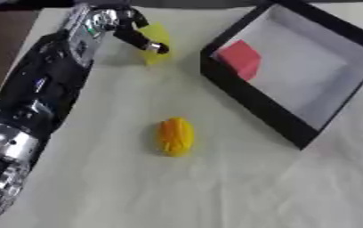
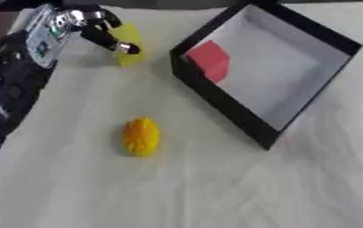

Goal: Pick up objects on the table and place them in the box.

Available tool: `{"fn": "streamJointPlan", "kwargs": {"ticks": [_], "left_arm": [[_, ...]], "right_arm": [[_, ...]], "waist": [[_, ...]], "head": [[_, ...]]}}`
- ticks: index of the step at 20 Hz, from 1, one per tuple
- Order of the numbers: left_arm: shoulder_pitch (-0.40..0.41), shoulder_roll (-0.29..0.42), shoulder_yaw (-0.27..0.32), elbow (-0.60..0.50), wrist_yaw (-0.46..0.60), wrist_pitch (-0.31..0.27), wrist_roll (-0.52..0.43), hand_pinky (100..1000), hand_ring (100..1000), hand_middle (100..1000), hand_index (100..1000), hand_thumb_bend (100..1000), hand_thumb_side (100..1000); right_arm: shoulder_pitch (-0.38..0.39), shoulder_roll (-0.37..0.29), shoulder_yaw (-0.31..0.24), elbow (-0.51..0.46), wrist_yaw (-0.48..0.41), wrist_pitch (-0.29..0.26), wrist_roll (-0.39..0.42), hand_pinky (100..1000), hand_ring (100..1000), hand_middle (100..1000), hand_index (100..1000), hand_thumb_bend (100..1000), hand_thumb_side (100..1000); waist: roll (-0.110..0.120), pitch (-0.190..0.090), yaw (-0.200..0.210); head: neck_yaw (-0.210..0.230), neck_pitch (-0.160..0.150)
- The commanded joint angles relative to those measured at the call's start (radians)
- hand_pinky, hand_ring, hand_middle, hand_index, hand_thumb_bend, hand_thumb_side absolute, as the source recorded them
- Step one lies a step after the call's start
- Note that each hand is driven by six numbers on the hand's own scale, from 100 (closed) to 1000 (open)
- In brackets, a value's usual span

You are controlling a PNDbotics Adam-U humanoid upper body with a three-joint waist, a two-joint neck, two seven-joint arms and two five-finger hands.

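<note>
Nearest us, an orange ridged object (image 1: 175,136) lies alone on the pale bench (image 1: 177,196), well clear of everything else. Further back on the right sits the black box (image 1: 251,104), open-topped and white inside, with a red block (image 1: 240,59) resting against its near-left wall. And up at the far left, the left hand (image 1: 130,29) has its fingers curled round a yellow object (image 1: 155,40), just beside the box's left corner. The right hand is out of sight.
</note>
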Motion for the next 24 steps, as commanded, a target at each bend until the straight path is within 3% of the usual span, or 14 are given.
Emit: {"fn": "streamJointPlan", "kwargs": {"ticks": [1, 8, 16, 23, 24], "left_arm": [[-0.017, 0.012, 0.010, -0.005, -0.001, -0.007, -0.003, 869, 873, 848, 878, 581, 570], [-0.014, 0.008, 0.009, -0.001, -0.015, -0.009, -0.008, 853, 856, 822, 857, 461, 478], [-0.032, 0.007, 0.010, -0.034, 0.021, 0.008, 0.015, 831, 810, 771, 786, 101, 345], [-0.036, 0.013, -0.004, -0.073, 0.085, 0.031, 0.013, 829, 804, 767, 777, 100, 331], [-0.045, 0.014, 0.004, -0.083, 0.091, 0.026, 0.018, 759, 698, 656, 626, 100, 165]], "right_arm": [[-0.009, -0.013, -0.002, -0.017, 0.009, 0.003, 0.000, 972, 883, 841, 892, 100, 580], [-0.011, -0.011, -0.001, -0.017, 0.010, 0.005, 0.004, 973, 883, 841, 893, 100, 579], [0.003, -0.010, -0.002, -0.017, 0.014, 0.010, 0.007, 974, 884, 841, 893, 100, 578], [0.008, -0.012, -0.002, -0.017, 0.013, 0.011, 0.006, 974, 884, 841, 894, 100, 578], [0.011, -0.016, -0.002, -0.017, 0.011, 0.009, 0.006, 975, 883, 841, 893, 100, 570]], "waist": [[0.010, -0.004, -0.003], [0.010, -0.002, -0.004], [0.011, -0.017, 0.002], [0.012, -0.023, 0.005], [0.011, -0.032, 0.004]], "head": [[0.004, -0.016], [0.005, -0.018], [-0.007, 0.001], [-0.012, 0.007], [-0.009, 0.014]]}}
